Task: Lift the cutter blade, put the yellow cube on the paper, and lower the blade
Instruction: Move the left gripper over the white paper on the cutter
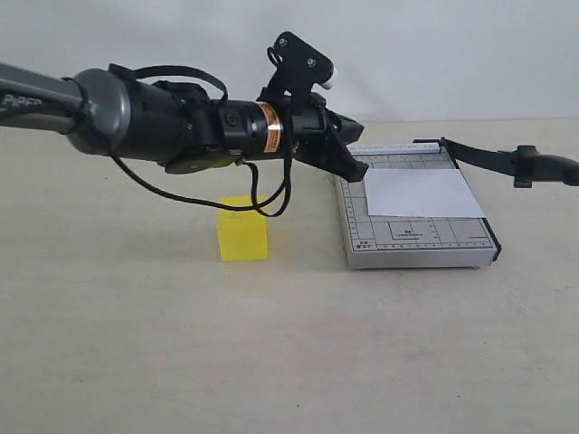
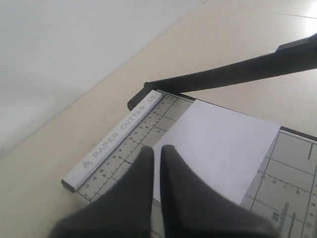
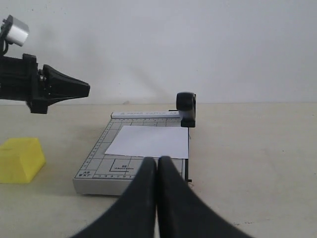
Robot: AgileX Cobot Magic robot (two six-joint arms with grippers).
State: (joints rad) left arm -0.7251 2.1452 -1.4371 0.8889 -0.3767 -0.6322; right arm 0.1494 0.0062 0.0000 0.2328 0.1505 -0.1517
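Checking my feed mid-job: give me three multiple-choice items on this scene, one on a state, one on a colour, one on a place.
1. The cutter blade is: A flat down; B raised; C missing.
2. The paper is: A white; B grey; C yellow.
3. The yellow cube sits: A on the paper; B under the cutter blade; C on the table.
Key: B, it stands clear of the trimmer board; A, a plain white sheet; C, it rests on the table beside the trimmer board.
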